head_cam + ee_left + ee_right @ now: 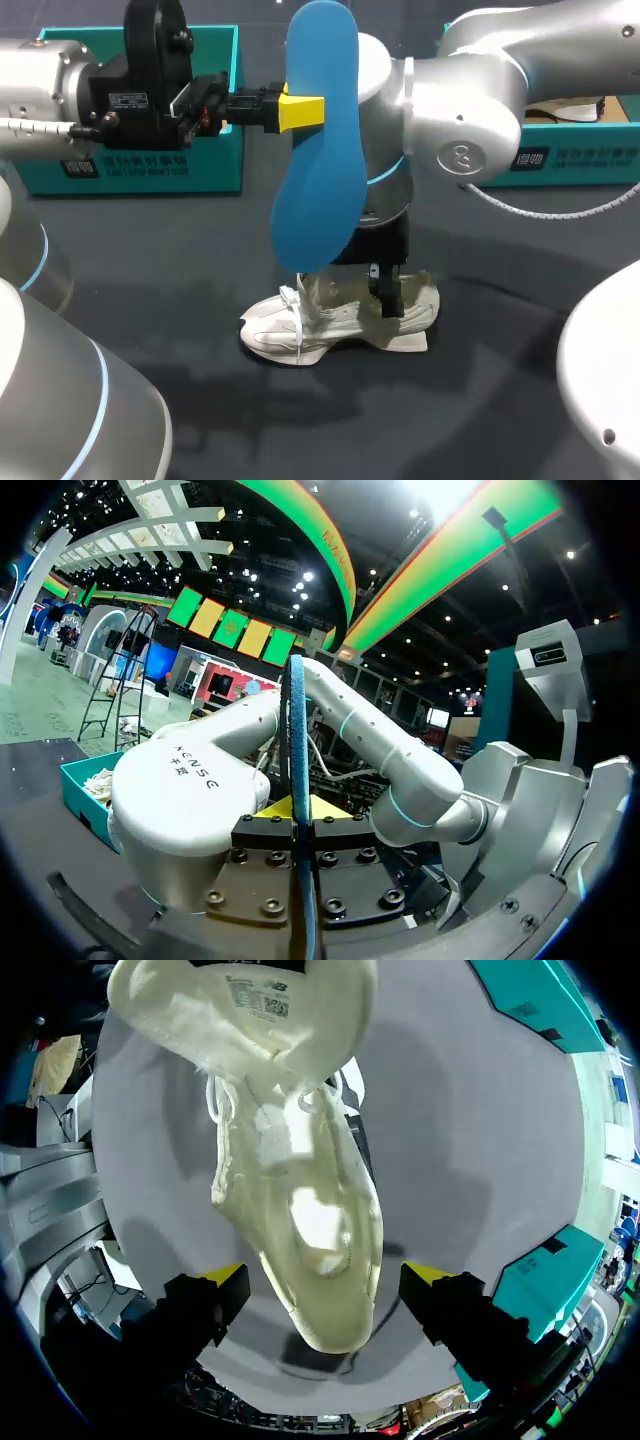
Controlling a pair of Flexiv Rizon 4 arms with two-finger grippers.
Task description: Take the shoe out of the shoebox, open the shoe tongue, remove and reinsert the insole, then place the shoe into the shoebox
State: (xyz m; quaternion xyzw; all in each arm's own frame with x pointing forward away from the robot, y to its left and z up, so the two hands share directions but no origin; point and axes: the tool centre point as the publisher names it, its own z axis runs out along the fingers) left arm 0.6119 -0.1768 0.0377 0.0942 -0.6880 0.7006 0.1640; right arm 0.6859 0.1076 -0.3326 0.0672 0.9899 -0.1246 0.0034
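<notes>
Clamping the blue insole (320,190) just above its middle from nine o'clock, the left gripper (300,112) holds it upright above the white shoe (330,325), which sits on the table (150,300) at the insole's six o'clock. The right gripper (325,1277) straddles the shoe's heel with its fingers apart, gripping nothing. Light and floppy, the insole probably needs guiding by its free end, and the shoe's firmer heel looks the best place to brace.

The right gripper (325,1278) hangs over a cream-white sneaker (300,1160) on the dark grey table (470,1140). Its yellow-tipped fingers (222,1285) stand wide apart, one at nine o'clock of the heel end and one at three, and neither touches it. At twelve o'clock from the gripper, the tongue (250,1010) is folded up past the laces (222,1100). Two teal shoeboxes (530,1000) sit at one and four o'clock.
</notes>
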